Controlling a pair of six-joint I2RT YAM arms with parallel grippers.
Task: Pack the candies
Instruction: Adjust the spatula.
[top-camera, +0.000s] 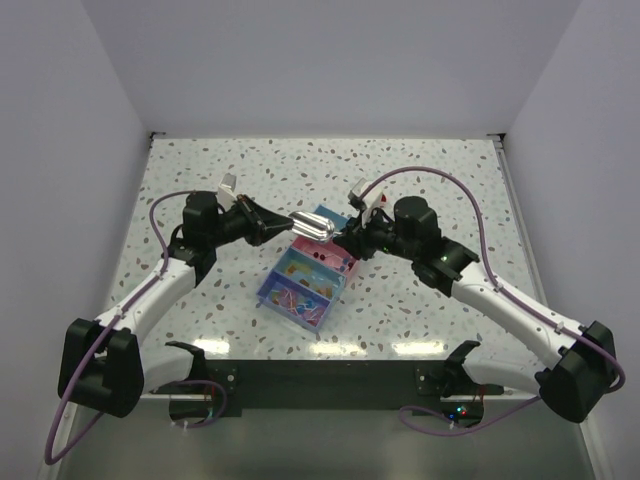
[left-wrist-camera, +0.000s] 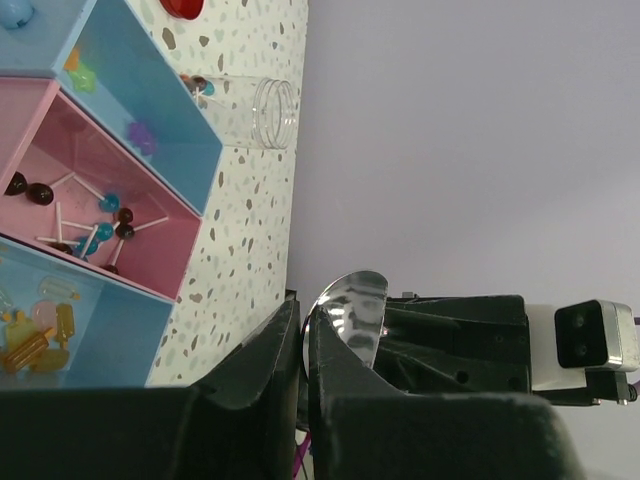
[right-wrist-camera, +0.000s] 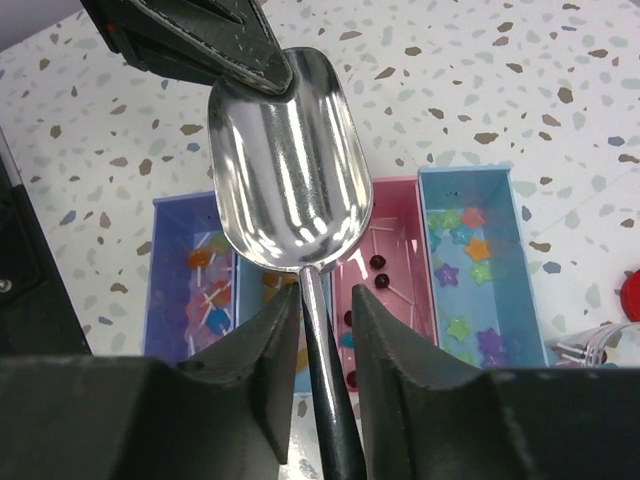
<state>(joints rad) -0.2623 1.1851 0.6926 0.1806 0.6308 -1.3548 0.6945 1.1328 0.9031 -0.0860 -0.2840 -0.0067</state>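
**A:** Scoop (right-wrist-camera: 285, 160) status?

**B:** Empty, held above the tray (right-wrist-camera: 515, 260). The left gripper (left-wrist-camera: 305, 330) pinches the bowl's rim. The right gripper (right-wrist-camera: 323, 300) has its jaws spread either side of the handle (right-wrist-camera: 322, 400), with slim gaps showing.

**A:** And the candies (right-wrist-camera: 470, 216)?

**B:** In the tray's compartments: star-shaped ones in the light-blue, lollipops (right-wrist-camera: 380, 262) in the pink. None in the scoop.

**A:** What could go wrong?

**B:** If the left lets go before the right clamps, the scoop likely drops and scatters sweets. An off-centre squeeze could twist the thin handle and tilt the bowl.
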